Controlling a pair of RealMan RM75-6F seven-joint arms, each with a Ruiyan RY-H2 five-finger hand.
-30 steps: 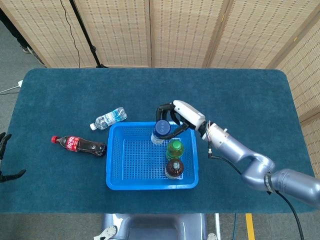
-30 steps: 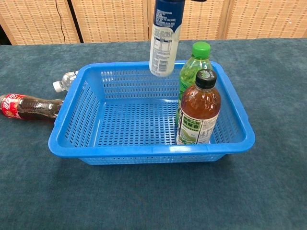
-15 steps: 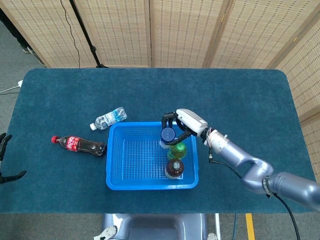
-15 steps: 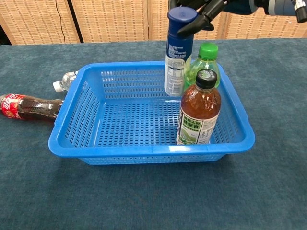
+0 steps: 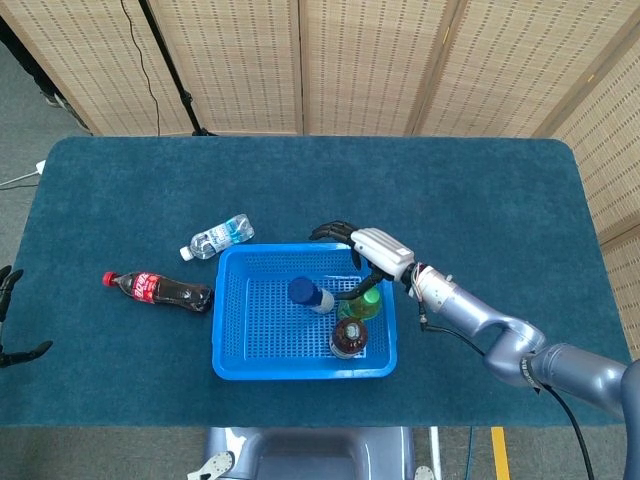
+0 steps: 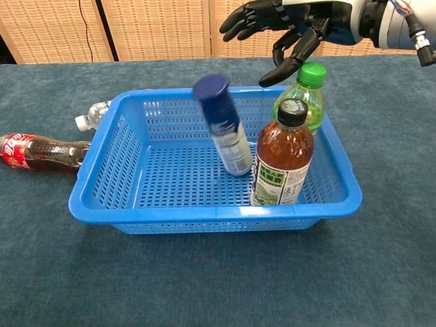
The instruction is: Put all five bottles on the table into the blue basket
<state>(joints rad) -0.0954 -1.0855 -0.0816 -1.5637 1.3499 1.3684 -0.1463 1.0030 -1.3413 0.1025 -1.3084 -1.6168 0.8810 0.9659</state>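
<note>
Left of the basket (image 5: 228, 320), on the table's left half: cola bottle (image 5: 158, 289) lying flat, long axis along the front edge, cap pointing left; water bottle (image 5: 217, 238) lying just off the basket's back-left corner. Left hand (image 5: 8, 318) at the left edge, nearer both; fingers open, empty. Blue-capped bottle (image 6: 225, 128) tilts unheld inside the basket. Right hand (image 6: 286, 26) hovers above, fingers spread, empty.

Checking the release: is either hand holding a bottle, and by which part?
Nothing is held. The right hand is open above the basket; the blue-capped bottle tilts free inside.
</note>
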